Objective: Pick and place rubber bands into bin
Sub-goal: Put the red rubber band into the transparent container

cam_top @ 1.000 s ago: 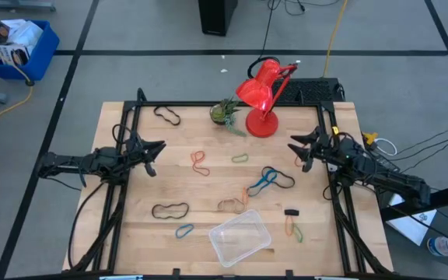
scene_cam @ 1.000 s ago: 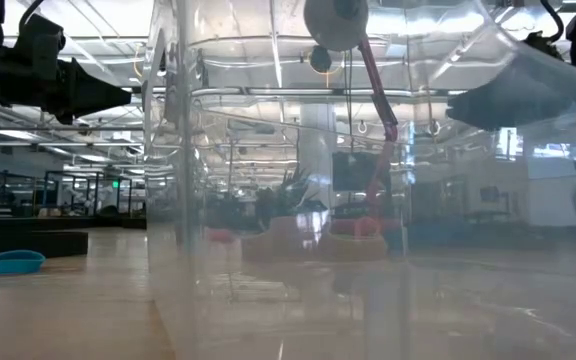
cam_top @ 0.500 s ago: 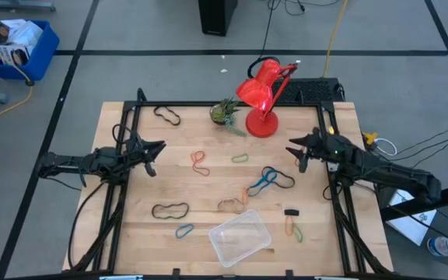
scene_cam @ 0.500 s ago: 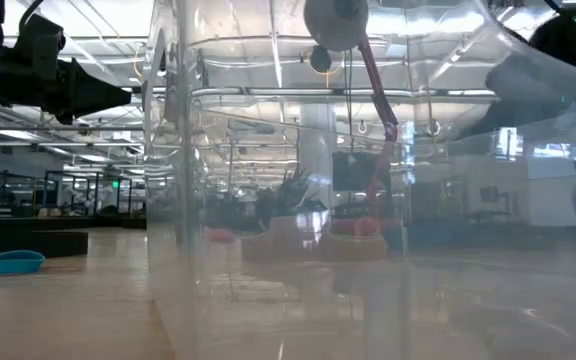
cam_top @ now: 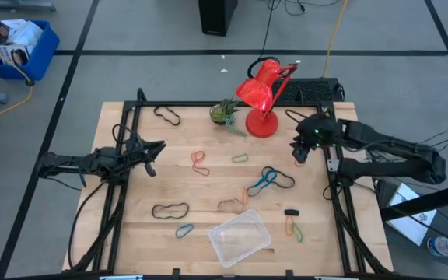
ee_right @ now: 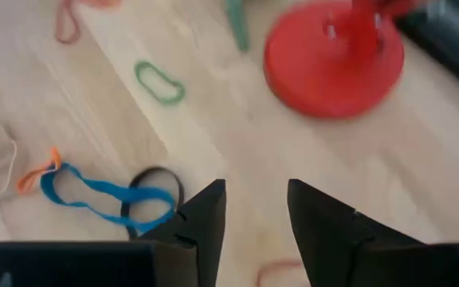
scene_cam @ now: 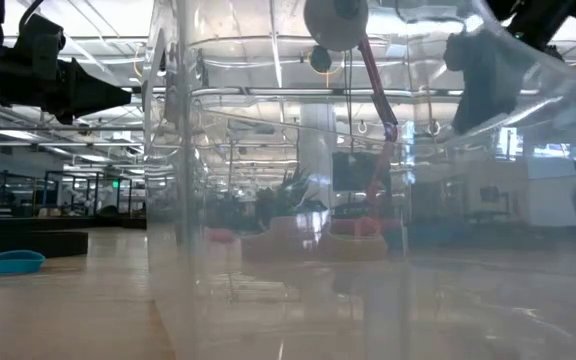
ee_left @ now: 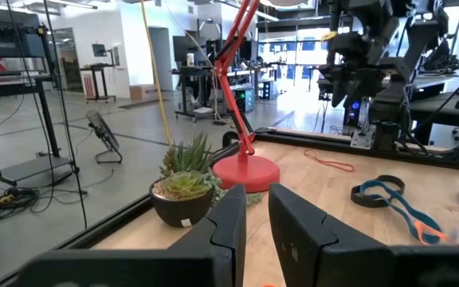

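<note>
**Two arms poised over a counter strewn with rubber bands**

High view: The wooden counter (cam_top: 169,187) carries scattered rubber bands (cam_top: 200,162) in red, green, blue, black and tan across its middle, with the clear bin (cam_top: 240,238) near the front edge, nothing visible in it. A red desk lamp (cam_top: 261,93) and a small potted plant (cam_top: 225,112) stand at the back. The left gripper (cam_top: 152,149) sits at the counter's left side. The right gripper (cam_top: 299,148) hangs at the right side, just beside the lamp's base, above a red band.

Low view: The bin's clear wall (scene_cam: 268,200) fills most of the picture; a teal band (scene_cam: 3,263) lies on the counter at far left.

Left wrist view: The left fingers (ee_left: 229,219) stand a narrow gap apart, holding nothing; beyond them are the plant (ee_left: 183,191), the lamp's base (ee_left: 246,173) and a blue band (ee_left: 389,199).

Right wrist view: The right fingers (ee_right: 204,219) are parted, empty, above bare wood between a blue-and-black band (ee_right: 106,198) and the lamp's base (ee_right: 333,60); a green band (ee_right: 159,82) lies farther off.
</note>
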Controlling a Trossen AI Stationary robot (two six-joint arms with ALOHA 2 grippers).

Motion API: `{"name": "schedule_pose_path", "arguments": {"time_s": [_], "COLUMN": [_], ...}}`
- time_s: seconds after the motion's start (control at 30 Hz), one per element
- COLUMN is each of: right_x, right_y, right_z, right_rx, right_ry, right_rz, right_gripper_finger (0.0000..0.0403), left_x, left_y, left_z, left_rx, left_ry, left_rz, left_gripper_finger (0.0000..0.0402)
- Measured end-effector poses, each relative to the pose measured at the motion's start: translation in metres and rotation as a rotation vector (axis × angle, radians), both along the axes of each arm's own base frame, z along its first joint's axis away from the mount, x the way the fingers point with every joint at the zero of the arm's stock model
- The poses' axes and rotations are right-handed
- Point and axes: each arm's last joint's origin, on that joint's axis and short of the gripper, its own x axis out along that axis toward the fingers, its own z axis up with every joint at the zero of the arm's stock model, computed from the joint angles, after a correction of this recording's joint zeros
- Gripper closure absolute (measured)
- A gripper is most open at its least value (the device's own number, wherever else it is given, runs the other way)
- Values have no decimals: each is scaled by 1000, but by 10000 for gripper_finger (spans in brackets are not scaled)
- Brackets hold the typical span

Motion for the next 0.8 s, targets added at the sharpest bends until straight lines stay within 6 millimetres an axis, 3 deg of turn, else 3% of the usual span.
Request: {"name": "schedule_pose_path", "arguments": {"time_s": [0.33, 0.47, 0.8], "right_x": [9, 7, 10], "right_y": [-4, -5, -6], "right_z": [-14, -18, -16], "right_rx": [88, 116, 147], "right_ry": [173, 223, 146], "right_rz": [-36, -151, -232], "right_gripper_finger": [292, 298, 299], "left_x": [0, 0, 0], "left_y": [0, 0, 0], "left_z": [0, 0, 0], "left_rx": [0, 0, 0], "left_ry": [-1, -1, -2], "left_rz": [0, 0, 0], "left_gripper_finger": [339, 339, 339]}}
